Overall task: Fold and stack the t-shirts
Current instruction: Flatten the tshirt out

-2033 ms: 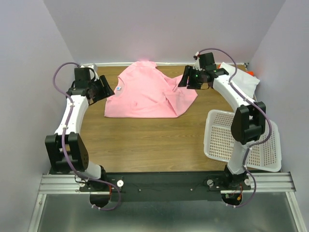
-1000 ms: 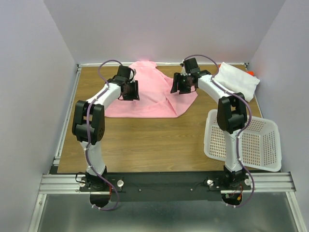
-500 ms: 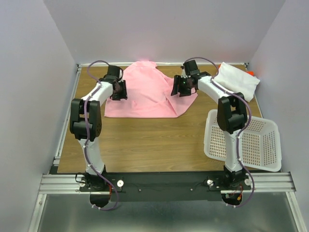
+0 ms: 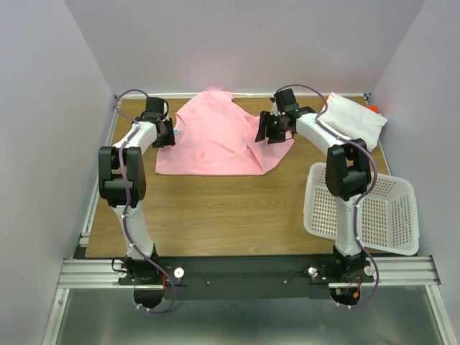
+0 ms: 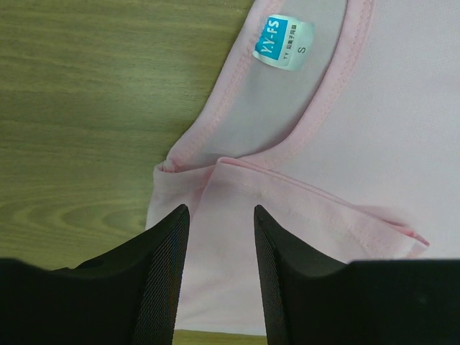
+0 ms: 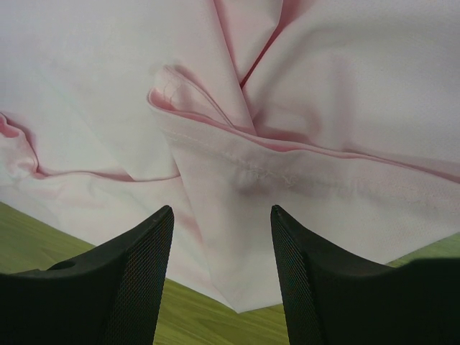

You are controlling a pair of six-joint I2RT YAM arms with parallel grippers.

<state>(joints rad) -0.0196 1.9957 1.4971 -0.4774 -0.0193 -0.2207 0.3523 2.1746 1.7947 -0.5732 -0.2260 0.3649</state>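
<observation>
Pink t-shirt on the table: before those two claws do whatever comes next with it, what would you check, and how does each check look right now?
1. Left gripper open: ok, jaws apart above the pink t-shirt, at its shoulder edge beside the collar.
2. Right gripper open: ok, jaws apart above a doubled-over hem.
3. Neither gripper holding cloth: ok.
4. Pink t-shirt lying flat: not ok, the part under the right gripper is creased and folded over.
5. Fingertips touching the cloth: cannot tell.
6. White t-shirt and basket clear of it: ok, both lie apart on the right.
</observation>
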